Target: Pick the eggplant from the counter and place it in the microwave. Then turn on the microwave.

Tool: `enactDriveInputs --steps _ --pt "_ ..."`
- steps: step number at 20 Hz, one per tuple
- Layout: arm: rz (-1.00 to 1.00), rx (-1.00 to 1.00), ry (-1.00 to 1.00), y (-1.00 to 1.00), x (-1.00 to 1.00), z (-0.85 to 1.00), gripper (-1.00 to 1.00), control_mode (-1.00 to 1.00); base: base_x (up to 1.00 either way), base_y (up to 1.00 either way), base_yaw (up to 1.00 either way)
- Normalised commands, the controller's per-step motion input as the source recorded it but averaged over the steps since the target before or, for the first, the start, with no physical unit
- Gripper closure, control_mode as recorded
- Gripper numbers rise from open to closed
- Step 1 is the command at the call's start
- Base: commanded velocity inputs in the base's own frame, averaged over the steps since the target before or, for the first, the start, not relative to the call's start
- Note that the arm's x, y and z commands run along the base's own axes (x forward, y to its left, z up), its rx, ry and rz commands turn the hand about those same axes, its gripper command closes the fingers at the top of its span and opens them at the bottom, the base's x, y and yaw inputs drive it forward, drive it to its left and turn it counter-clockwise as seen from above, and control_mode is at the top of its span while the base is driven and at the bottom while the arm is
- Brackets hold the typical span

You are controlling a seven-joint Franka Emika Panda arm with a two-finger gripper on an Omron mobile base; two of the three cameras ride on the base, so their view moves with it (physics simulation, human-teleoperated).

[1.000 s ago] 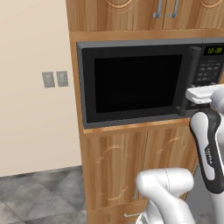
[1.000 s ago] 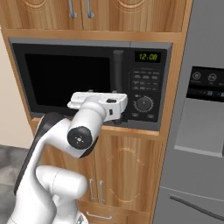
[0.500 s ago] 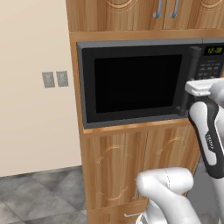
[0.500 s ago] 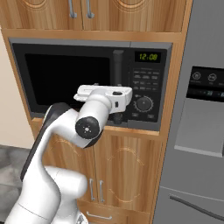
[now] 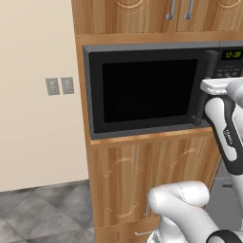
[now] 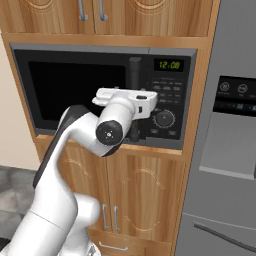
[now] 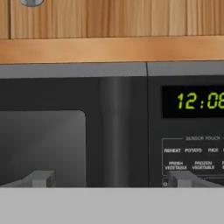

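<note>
Starting at the left of the left base view, a beige wall carries two grey switch plates (image 5: pixel 60 86) side by side, above a grey tiled floor (image 5: pixel 38 213). Just right of the wall stands a tall wooden cabinet column (image 5: pixel 133 175), and set into it is the microwave (image 5: pixel 142 90), dark grey with a black glass door (image 5: pixel 149 90) that is shut flush against the body. Right of the glass runs the vertical bar handle (image 6: pixel 134 75), and right of that the button panel with its green display (image 6: pixel 169 65) reading 12:08 and a round dial (image 6: pixel 164 119) lower down. The white arm rises in front of the lower cabinet doors, and its hand is level with the microwave, held close before the handle and the left edge of the panel.

In the hand view the gripper (image 7: pixel 111 178) faces the handle squarely: one fingertip (image 7: pixel 41 178) lies against the glass side and the other over the buttons, spread wide with the handle between them in the picture, nothing grasped. Whether the tips touch the microwave cannot be told.

At the far right of the right base view stands a grey refrigerator (image 6: pixel 225 150).
</note>
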Motion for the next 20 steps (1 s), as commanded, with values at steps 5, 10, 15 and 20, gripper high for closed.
enactDriveInputs --steps 5,10,15,20 --pt "0.0 0.01 0.0 -0.12 0.18 0.07 -1.0 -1.0 0.0 0.0 0.0" --pt "0.0 0.0 0.0 0.0 0.17 0.0 -1.0 -1.0 0.0 0.0 0.0" --pt "0.0 0.0 0.0 0.0 0.16 0.0 -1.0 -1.0 0.0 0.0 0.0" --pt "0.0 0.0 0.0 0.0 0.22 0.0 -1.0 -1.0 0.0 0.0 0.0"
